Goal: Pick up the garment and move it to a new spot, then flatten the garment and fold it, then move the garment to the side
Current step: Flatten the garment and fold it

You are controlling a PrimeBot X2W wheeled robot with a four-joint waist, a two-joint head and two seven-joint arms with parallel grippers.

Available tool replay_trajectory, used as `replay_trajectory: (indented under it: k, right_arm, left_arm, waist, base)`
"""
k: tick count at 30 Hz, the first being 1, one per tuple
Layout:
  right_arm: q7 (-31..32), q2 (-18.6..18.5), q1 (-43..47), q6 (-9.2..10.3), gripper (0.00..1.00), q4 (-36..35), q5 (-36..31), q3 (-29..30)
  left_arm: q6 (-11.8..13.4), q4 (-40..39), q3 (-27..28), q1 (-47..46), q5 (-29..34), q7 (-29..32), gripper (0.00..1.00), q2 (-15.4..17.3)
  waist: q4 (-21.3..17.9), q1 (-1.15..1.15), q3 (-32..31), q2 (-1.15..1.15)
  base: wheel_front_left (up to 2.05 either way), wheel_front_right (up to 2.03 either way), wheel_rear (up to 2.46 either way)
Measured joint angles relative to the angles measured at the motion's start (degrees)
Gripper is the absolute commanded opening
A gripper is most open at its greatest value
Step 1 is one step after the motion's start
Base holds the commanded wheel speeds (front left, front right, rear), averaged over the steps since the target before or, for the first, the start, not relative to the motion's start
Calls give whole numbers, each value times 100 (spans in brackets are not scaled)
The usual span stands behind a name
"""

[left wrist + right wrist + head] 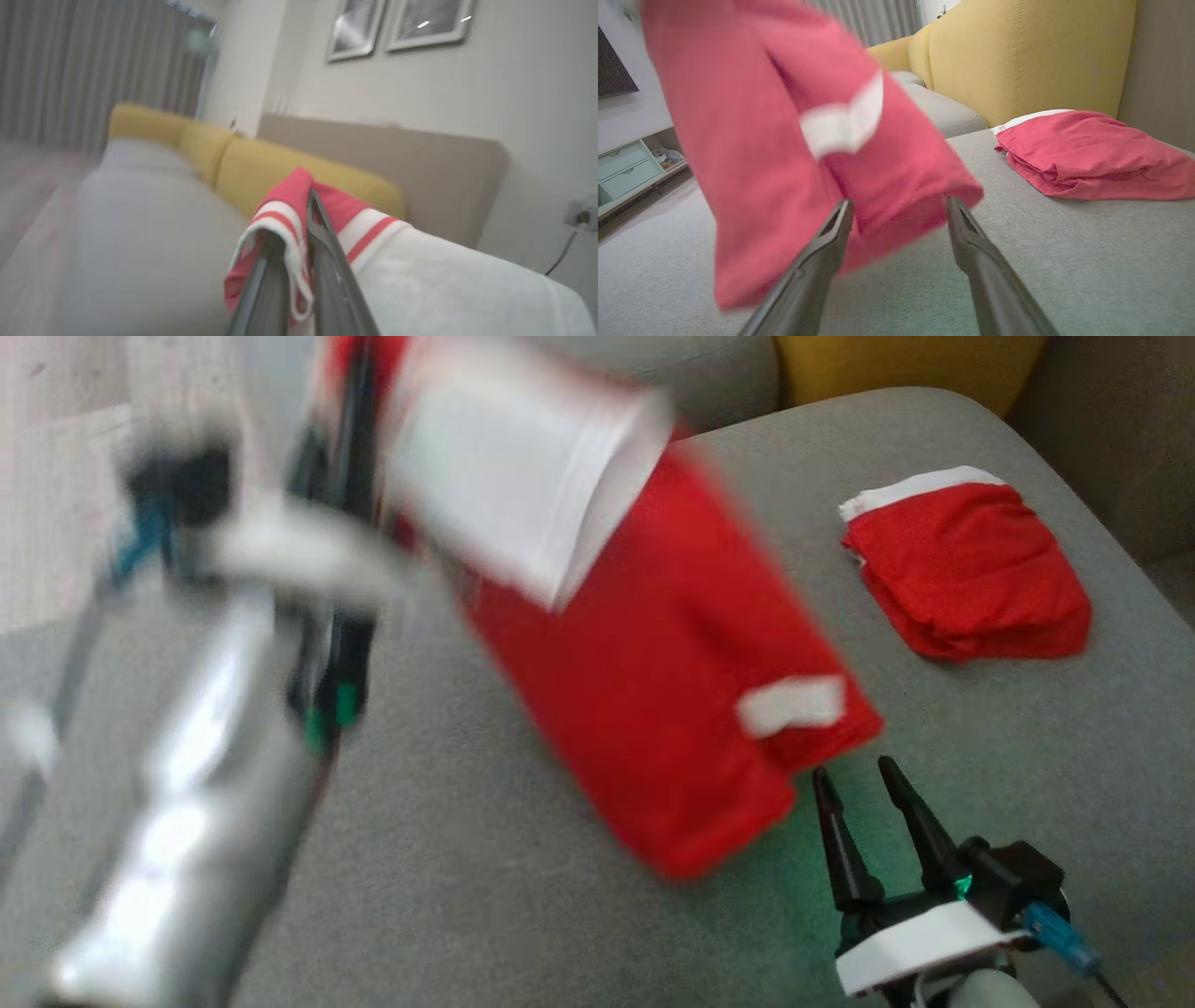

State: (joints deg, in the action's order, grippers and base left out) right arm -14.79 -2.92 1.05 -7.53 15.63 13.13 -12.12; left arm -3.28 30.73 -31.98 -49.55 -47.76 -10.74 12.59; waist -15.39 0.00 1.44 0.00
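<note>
Garment aloft over seat

My left gripper is pinched tight on its striped hem; it hangs over the seat's middle (badly blurred). My right gripper stands spread near the front edge, beside its lower corner.

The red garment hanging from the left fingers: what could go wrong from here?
1. The left fingers pinch only a thin striped edge of the garment, so it may slip out.
2. Its lower hem hangs right at the open right fingers and could snag on them.
3. It might land on the folded red garment lying nearby.
</note>
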Motion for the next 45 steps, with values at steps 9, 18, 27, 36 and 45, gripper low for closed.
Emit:
replay_trajectory:
  k: [9, 18, 27, 36, 45]
  right_arm:
    - [0, 13, 23, 0, 100, -4, -2, -16]
    - [0, 15, 19, 0, 100, 7, -63, 65]
    - [0, 16, -167, 0, 100, 65, -62, -137]
    - [0, 16, -187, 0, 100, 115, -62, -183]
    - [0, 16, -264, 0, 100, 149, -59, -180]
  left_arm:
    - [365, 890, 617, 2605, -486, -320, 100, 386]
    - [843, -1025, 1027, 3874, 2509, -370, 100, 243]
    - [732, -849, 341, 4093, 4012, -370, 100, -165]
    - [868, 750, 168, 3197, 4464, -370, 100, -285]
    - [914, 1758, 76, 2591, 4580, -372, 100, -369]
  waist:
    - [245, 1, 277, 0]
    - [517, 1, 446, 0]
    - [528, 0, 558, 0]
    - [233, 0, 696, 0]
    - [42, 0, 779, 0]
  base:
    - [0, 0, 0]
    - [0, 0, 0]
    - [0, 0, 0]
    - [0, 0, 0]
    - [0, 0, 0]
